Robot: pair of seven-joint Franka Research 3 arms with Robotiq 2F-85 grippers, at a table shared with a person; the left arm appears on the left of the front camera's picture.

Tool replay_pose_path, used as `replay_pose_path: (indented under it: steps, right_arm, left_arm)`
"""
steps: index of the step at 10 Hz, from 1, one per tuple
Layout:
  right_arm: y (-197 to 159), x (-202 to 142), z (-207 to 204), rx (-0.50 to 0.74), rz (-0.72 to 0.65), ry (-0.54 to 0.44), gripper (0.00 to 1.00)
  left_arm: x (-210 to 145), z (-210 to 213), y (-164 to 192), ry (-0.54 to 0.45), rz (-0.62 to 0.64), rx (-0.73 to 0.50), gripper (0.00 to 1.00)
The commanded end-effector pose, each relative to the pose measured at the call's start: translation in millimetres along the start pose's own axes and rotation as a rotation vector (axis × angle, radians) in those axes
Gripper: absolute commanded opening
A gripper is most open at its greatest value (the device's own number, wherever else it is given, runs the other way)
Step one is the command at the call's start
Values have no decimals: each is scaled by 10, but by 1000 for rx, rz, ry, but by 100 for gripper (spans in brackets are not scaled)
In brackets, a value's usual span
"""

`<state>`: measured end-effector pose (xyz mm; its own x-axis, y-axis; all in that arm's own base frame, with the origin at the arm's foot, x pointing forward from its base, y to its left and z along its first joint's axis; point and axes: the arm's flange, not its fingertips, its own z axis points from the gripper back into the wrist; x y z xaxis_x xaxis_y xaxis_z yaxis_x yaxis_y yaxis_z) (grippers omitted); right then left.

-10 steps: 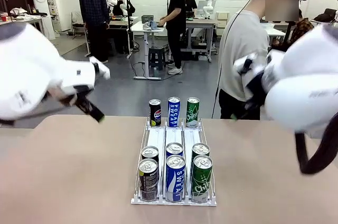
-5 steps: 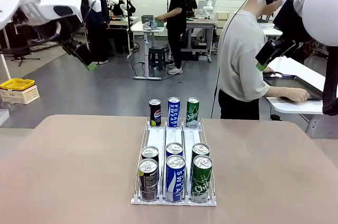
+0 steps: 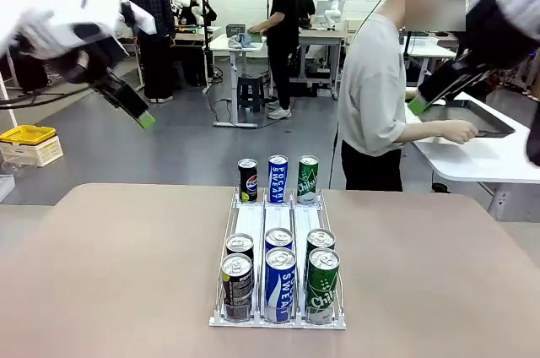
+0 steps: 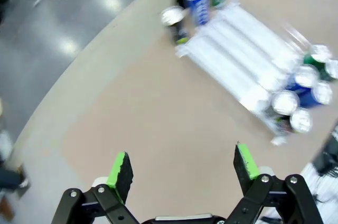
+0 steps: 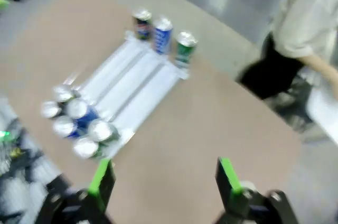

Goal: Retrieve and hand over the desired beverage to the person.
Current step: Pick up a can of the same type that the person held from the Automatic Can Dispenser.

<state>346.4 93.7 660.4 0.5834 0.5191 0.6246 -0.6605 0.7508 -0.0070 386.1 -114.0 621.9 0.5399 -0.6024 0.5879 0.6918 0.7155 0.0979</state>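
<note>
**Front view: person (image 3: 371, 96) beyond the can rack (image 3: 278, 221), both grippers empty**

The person in grey stands past the rack's far right corner, hand on a white side table (image 3: 494, 160). At the rack's far end stand a black Pepsi can (image 3: 247, 180), a blue "SWEAT" can (image 3: 278, 177) and a green "Chil" can (image 3: 308, 178). The left gripper (image 4: 179, 163) and right gripper (image 5: 163, 174) hang high on either side of the rack, jaws wide.

The front camera sits well above the near edge of the table (image 3: 101, 273), facing across the can rack (image 3: 278, 216) toward the person (image 3: 371, 96) and the room behind. Both wrist cameras look steeply down from well above the table, the left from the rack's left side and the right from its right. All three share the rack and table; the front and right wrist views also share the person.
</note>
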Motion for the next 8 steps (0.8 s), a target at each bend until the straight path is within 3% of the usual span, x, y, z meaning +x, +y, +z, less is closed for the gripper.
replay_pose_path:
  steps: [1, 2, 4, 8]
  right_arm:
    - [-467, -439, 576, 302, -72, -33, 100]
    - [-870, -630, 704, 335, -211, -97, 100]
    - [-1327, -891, 788, 351, -359, -169, 100]
    - [-1444, -1282, 1113, 353, -417, -209, 100]
  left_arm:
    - [-389, 609, 477, -7, 54, -311, 100]
    - [-567, 748, 666, -24, 83, -393, 100]
    - [-924, 979, 888, -108, 198, -336, 100]
    - [-1561, 1510, 1061, -167, 330, -291, 100]
